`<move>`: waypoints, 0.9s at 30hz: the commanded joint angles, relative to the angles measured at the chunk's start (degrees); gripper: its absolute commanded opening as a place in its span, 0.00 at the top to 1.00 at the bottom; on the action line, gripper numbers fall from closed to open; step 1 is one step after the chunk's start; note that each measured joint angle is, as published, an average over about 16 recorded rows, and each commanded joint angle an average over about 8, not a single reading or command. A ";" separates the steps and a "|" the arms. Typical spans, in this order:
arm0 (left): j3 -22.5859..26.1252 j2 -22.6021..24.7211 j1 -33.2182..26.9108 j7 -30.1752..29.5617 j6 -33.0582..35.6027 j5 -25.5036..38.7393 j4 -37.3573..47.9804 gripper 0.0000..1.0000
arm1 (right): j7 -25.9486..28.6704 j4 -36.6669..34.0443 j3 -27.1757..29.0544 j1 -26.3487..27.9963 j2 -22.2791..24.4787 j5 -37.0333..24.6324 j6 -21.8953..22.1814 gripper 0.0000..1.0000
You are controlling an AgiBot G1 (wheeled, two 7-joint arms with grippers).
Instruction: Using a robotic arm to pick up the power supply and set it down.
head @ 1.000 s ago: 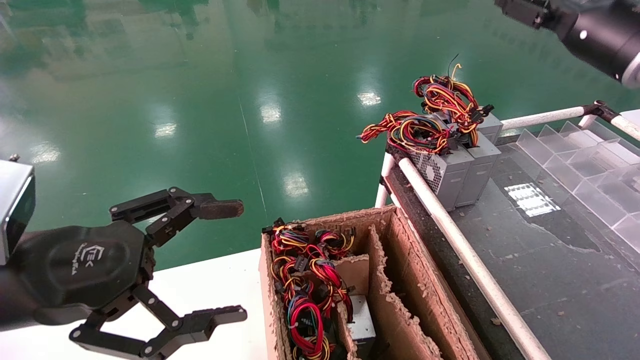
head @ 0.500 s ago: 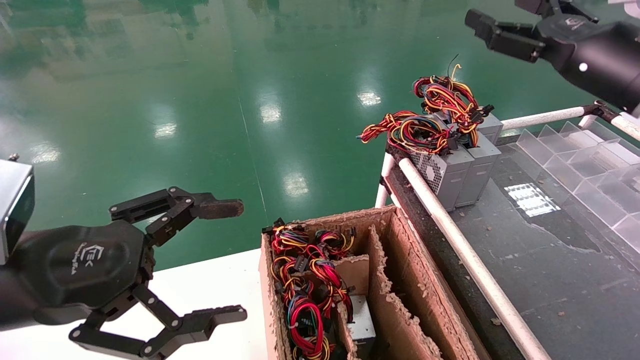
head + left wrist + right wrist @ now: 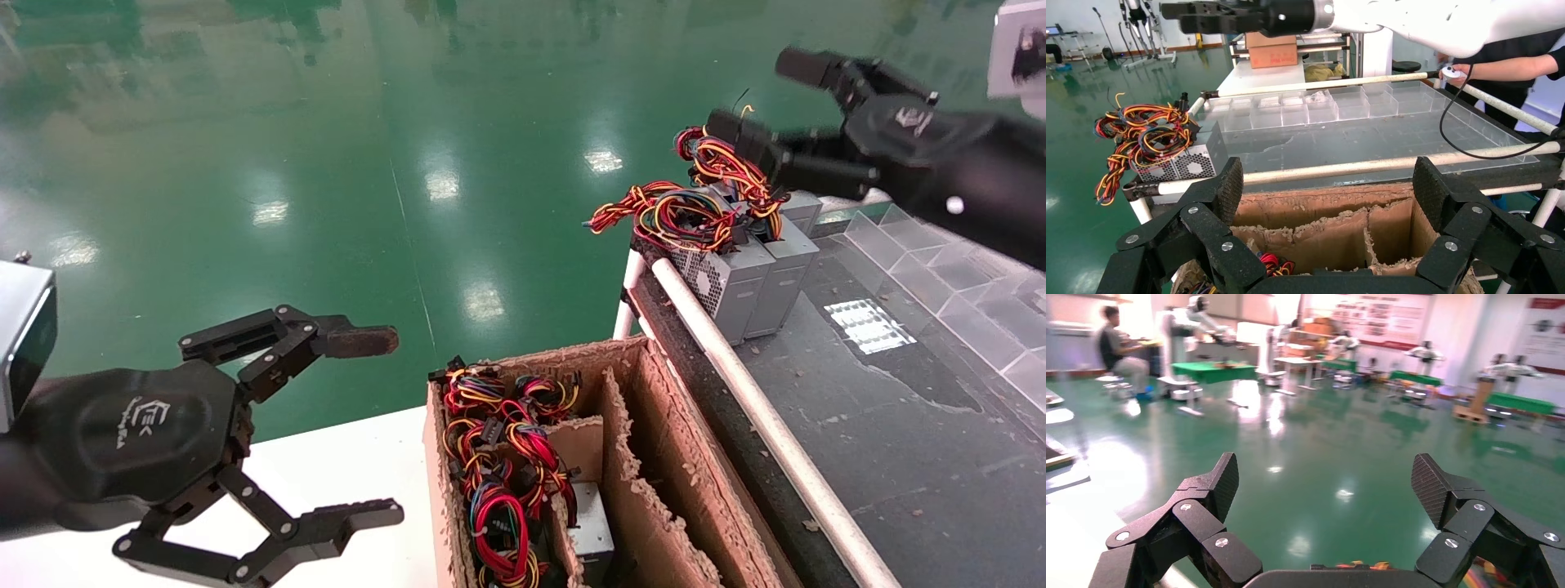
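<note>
Grey power supplies [image 3: 738, 282] stand side by side at the far left end of the dark bench [image 3: 899, 408]. Tangled red, yellow and black wires [image 3: 703, 196] are piled on top of them. My right gripper [image 3: 764, 98] hovers open just above and behind that wire pile, with nothing between its black fingers. Its wrist view faces the green floor, with its gripper [image 3: 1324, 484] open and wire tips [image 3: 1358, 565] at the frame's edge. The left wrist view shows a power supply [image 3: 1190, 162] and its wires [image 3: 1138, 135]. My left gripper [image 3: 368, 429] rests open, low on the left.
A torn cardboard box [image 3: 654, 490] with dividers stands below the bench, holding more wired units [image 3: 590, 527]. A white rail [image 3: 760, 416] edges the bench. Clear plastic dividers [image 3: 956, 278] line its far side. A person's arm [image 3: 1511, 64] reaches in beyond the bench.
My right gripper has moved across from the top right corner toward the wire pile on the bench. The left gripper has not moved.
</note>
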 commanded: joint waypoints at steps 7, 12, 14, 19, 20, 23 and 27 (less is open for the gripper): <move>0.00 0.00 0.00 0.00 0.00 0.00 0.00 0.00 | 3.41 9.96 0.33 -6.14 3.71 2.71 -5.48 0.00; 0.01 0.00 0.00 0.00 0.00 0.00 0.00 0.00 | 5.55 16.20 0.54 -9.99 6.04 4.41 -8.91 0.00; 0.01 0.00 0.00 0.00 0.00 0.00 0.00 0.00 | 6.39 18.66 0.62 -11.51 6.96 5.08 -10.27 0.00; 0.01 0.00 0.00 0.00 0.00 -0.01 0.00 0.00 | 8.47 24.72 0.83 -15.25 9.22 6.73 -13.61 0.00; 0.01 0.00 0.00 0.00 0.00 -0.01 0.00 0.00 | 8.79 25.66 0.86 -15.83 9.56 6.99 -14.12 0.00; 0.01 0.00 0.00 0.01 -0.01 -0.02 0.01 0.00 | 9.76 28.76 0.96 -17.69 10.67 7.80 -15.82 0.00; 0.00 -0.01 0.01 0.01 -0.01 -0.05 0.01 0.00 | 10.30 30.83 1.05 -18.95 11.41 8.36 -16.97 0.00</move>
